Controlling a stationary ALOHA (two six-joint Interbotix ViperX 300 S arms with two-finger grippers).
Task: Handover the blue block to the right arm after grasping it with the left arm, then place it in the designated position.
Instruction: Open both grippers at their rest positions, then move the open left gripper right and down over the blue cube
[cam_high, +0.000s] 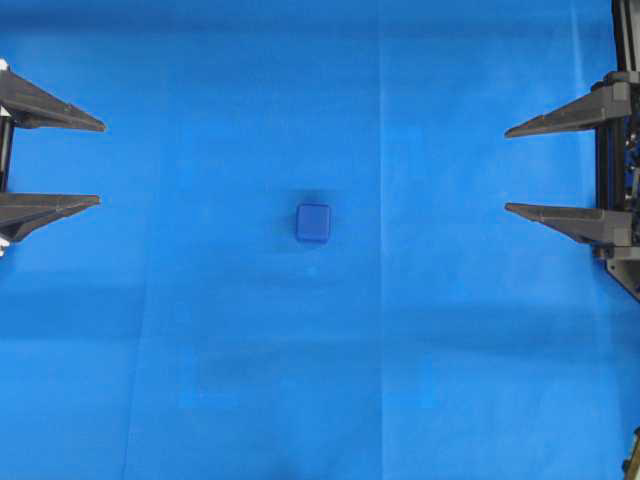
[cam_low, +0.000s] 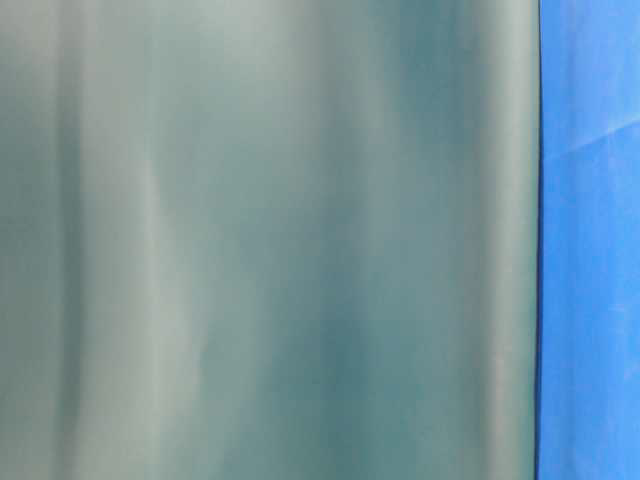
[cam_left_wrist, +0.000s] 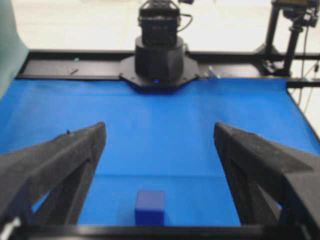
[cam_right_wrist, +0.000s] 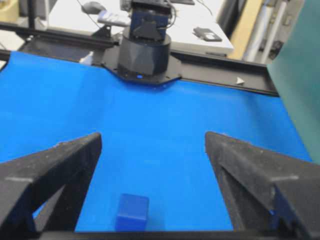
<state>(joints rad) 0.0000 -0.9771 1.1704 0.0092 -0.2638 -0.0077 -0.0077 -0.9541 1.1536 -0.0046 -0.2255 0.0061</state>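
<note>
The blue block (cam_high: 313, 222) lies alone on the bright blue cloth (cam_high: 320, 380) near the middle of the overhead view. My left gripper (cam_high: 100, 163) is at the left edge, open wide, far from the block. At the right edge my right gripper (cam_high: 508, 168) is open just as wide and equally far away. From the left wrist the blue block (cam_left_wrist: 150, 206) shows low between the spread fingers (cam_left_wrist: 75, 155), with my left gripper (cam_left_wrist: 160, 131) holding nothing. The right wrist view has the blue block (cam_right_wrist: 132, 212) low and left of centre, and my right gripper (cam_right_wrist: 152, 140) is empty.
A grey-green panel (cam_low: 270, 240) fills most of the table-level view, with only a strip of cloth (cam_low: 590, 240) at its right. Each wrist view shows the opposite arm's black base (cam_left_wrist: 159, 62) (cam_right_wrist: 142, 55) at the far edge of the cloth.
</note>
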